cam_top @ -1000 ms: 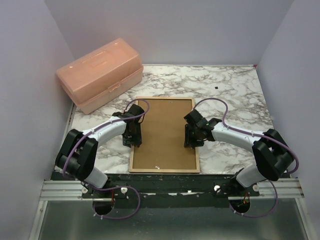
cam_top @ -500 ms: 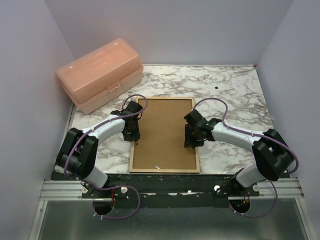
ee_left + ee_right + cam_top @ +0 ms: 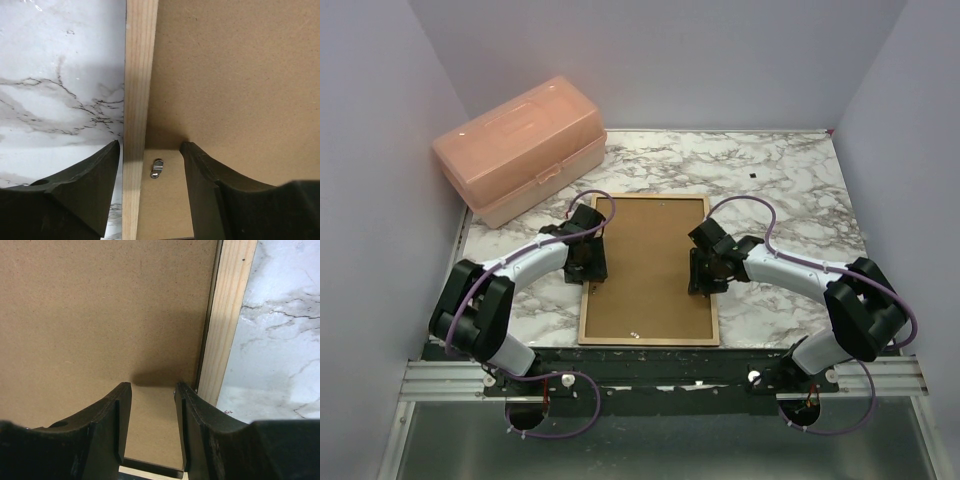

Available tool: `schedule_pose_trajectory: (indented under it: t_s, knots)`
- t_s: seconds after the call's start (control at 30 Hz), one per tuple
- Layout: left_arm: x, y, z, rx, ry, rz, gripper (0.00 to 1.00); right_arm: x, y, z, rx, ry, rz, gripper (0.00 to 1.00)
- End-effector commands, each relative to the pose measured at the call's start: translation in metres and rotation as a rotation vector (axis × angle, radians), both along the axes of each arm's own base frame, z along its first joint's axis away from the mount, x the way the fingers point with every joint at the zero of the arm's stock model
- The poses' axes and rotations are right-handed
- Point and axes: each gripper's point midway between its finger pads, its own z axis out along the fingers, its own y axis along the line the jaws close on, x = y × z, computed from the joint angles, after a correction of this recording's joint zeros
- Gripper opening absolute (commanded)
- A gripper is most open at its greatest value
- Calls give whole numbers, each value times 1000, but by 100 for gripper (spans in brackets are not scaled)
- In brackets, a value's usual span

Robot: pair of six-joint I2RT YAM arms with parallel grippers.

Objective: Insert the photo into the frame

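Table [image 3: 790, 180] is white marble-look with grey veining and a smooth, slightly glossy top, boxed in by plain pale lilac walls on three sides. The frame [image 3: 650, 341] lies face down in the middle of the table: thin rectangle, light tan wood rails with visible grain. A flat brown backing board [image 3: 650, 265] with a matte, fibrous texture sits inside the frame and fills the opening. Photo isn't visible in any view. Beyond the frame's far-left corner, against the wall, there's a translucent pink plastic box [image 3: 520, 150] with rounded edges and a latched lid. Left gripper [image 3: 150, 144] is at the frame's left rail, open and holding nothing. One black finger is over the marble and the other over the board, with the rail between them. A small metal turn clip [image 3: 157, 168] lies on the board just inside that rail, between the fingers. Right gripper [image 3: 152, 387] is over the board just inside the frame's right rail, jaws parted with only bare board in the gap, gripping nothing.
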Motion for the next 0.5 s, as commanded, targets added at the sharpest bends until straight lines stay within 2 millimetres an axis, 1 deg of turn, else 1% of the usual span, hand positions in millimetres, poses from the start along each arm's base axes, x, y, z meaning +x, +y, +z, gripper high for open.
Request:
schedule_pose_trajectory:
  t_s: [0.0, 0.13, 0.3, 0.47]
  knots:
    - [-12, -4, 2, -27, 6, -24, 53, -21, -5, -36, -22, 102, 15, 47]
    - [-23, 2, -2, 7, 25, -15, 48, -22, -4, -36, -20, 104, 15, 47]
    - [-31, 10, -9, 57, 45, -11, 45, -22, -3, -36, -14, 105, 15, 47]
    - [-34, 8, -10, 79, 61, -31, 45, -21, -3, -36, -13, 105, 15, 47]
